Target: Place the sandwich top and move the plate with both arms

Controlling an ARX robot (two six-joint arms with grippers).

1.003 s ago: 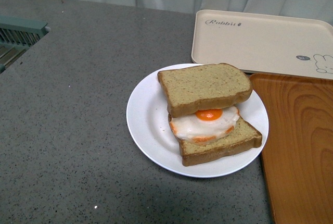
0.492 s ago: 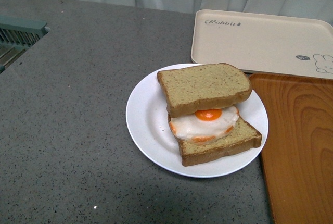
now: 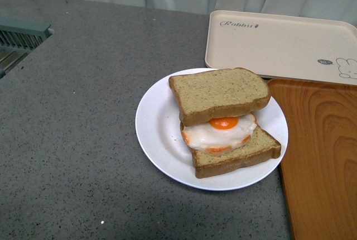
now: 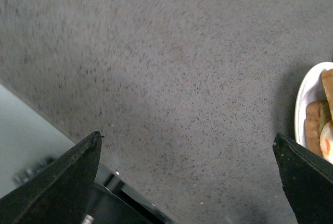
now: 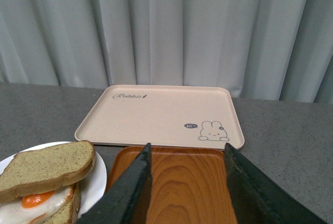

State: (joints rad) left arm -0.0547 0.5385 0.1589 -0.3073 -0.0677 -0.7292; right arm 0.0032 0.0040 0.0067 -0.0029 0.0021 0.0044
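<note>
The top bread slice (image 3: 219, 95) rests on the fried egg (image 3: 218, 135) on the white plate (image 3: 155, 125), which stands on the table (image 3: 83, 111) beside the wooden tray (image 3: 321, 156); left claw (image 4: 186, 138) gapes wide and right claw (image 5: 186, 153) is partly open, both empty.

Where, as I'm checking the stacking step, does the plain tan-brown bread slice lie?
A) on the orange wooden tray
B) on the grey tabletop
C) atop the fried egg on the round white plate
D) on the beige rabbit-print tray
C: the plain tan-brown bread slice rests on the fried egg on the round glossy white plate.
</note>
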